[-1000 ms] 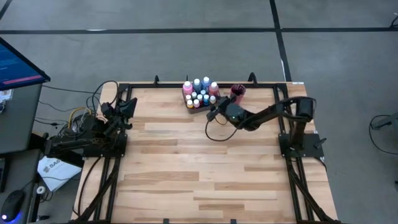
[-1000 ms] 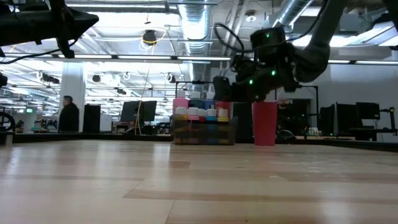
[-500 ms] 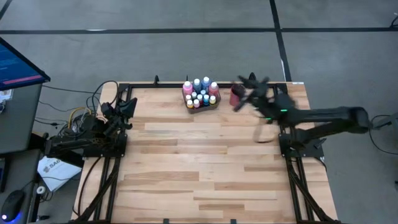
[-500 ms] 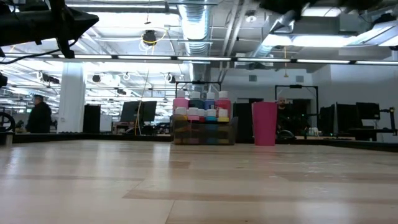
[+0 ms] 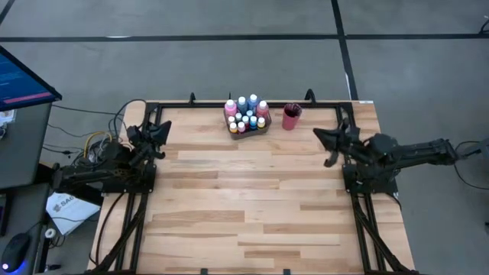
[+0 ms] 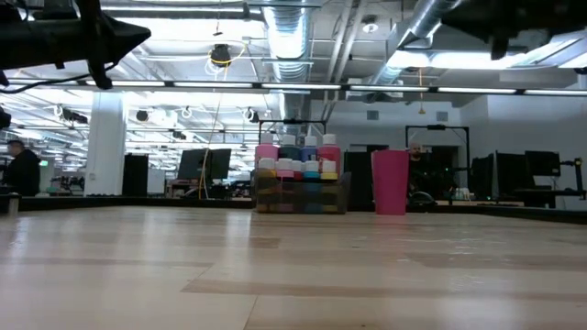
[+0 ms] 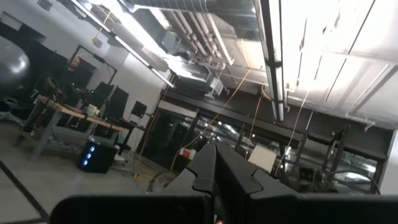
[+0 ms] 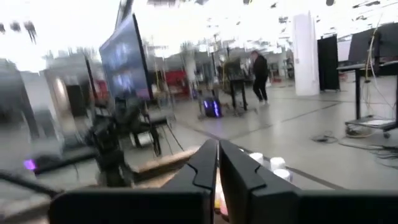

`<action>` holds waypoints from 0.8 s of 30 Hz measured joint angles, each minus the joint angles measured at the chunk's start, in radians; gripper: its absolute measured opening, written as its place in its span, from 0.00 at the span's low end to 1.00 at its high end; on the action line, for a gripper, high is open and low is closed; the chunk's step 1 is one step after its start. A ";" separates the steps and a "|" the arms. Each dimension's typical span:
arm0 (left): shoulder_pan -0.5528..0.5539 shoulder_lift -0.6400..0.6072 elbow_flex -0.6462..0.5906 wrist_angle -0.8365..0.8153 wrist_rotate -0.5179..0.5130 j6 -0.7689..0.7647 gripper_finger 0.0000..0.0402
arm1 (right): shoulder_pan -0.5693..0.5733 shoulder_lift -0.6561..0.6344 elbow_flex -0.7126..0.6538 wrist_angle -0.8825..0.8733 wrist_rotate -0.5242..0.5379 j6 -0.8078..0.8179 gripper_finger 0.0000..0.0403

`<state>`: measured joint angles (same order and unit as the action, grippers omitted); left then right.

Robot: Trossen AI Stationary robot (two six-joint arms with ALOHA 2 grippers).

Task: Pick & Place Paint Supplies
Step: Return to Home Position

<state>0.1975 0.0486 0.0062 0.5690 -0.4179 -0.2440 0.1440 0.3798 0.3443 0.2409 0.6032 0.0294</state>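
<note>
Pale-capped paint bottles (image 5: 245, 116), pink, blue and yellow, stand packed in the grey tray (image 6: 303, 198) at the middle of the table's far edge. Red cup (image 5: 290, 117) just beside the tray, not touching. Wooden table (image 5: 244, 206) on grey floor; ducts and strip lights overhead; a person (image 6: 20, 168) far off. Left gripper (image 7: 215, 149) at the left edge and right gripper (image 8: 218, 146) at the right edge, fingers pressed together, holding nothing, well apart from the bottles.
</note>
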 joint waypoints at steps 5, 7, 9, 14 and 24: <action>0.000 0.045 0.000 0.000 0.000 0.000 0.00 | 0.007 -0.136 -0.205 0.149 -0.001 0.016 0.03; 0.000 0.066 0.000 0.001 0.000 0.000 0.00 | 0.004 -0.193 -0.259 0.164 -0.002 0.017 0.01; 0.000 0.087 0.000 -0.001 0.000 0.000 0.00 | 0.000 -0.240 -0.302 0.160 -0.005 0.024 0.01; 0.000 0.135 0.000 0.000 0.000 0.000 0.00 | -0.022 -0.356 -0.336 0.091 -0.104 0.053 0.00; 0.000 0.140 0.000 0.003 0.000 0.000 0.00 | -0.069 -0.378 -0.337 -0.104 -0.388 0.167 0.00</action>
<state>0.1978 0.1889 0.0063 0.5723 -0.4179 -0.2443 0.0746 0.0017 0.0074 0.1368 0.2152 0.1962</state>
